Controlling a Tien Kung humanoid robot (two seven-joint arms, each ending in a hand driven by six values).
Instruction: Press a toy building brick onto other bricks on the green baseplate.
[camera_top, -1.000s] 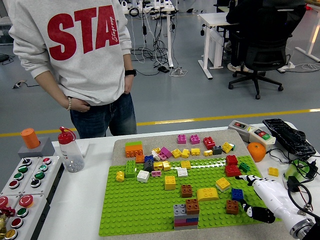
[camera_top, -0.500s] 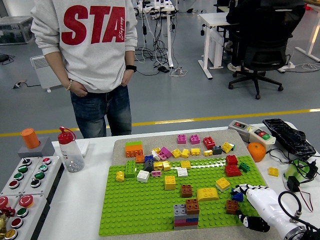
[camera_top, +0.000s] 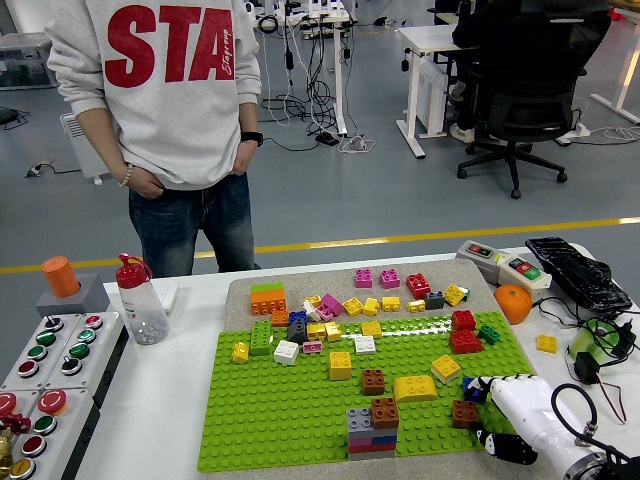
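Note:
The green baseplate (camera_top: 270, 420) lies in the middle of the table with several bricks on it. A stack of grey, blue and red bricks (camera_top: 370, 438) stands near its front edge, with a brown brick (camera_top: 385, 410) on top. My right hand (camera_top: 492, 415), white with black fingertips, lies at the baseplate's right front corner. Its fingers (camera_top: 490, 381) are spread from the thumb (camera_top: 505, 447) and rest at a small blue brick (camera_top: 469, 389), partly hiding it. A brown brick (camera_top: 463, 412) sits just left of the palm. My left hand is out of view.
Loose bricks lie on a grey mat (camera_top: 240, 292) behind the baseplate. An orange (camera_top: 513, 302), a button box (camera_top: 505, 265) and a keyboard (camera_top: 580, 272) are at the right. A bottle (camera_top: 140, 300) and a button panel (camera_top: 45, 360) are at the left. A person (camera_top: 180, 90) stands at the far side, hands at the waist.
My right hand has slid left and toward the front at the baseplate corner and now covers part of the blue brick. The person has shifted a little.

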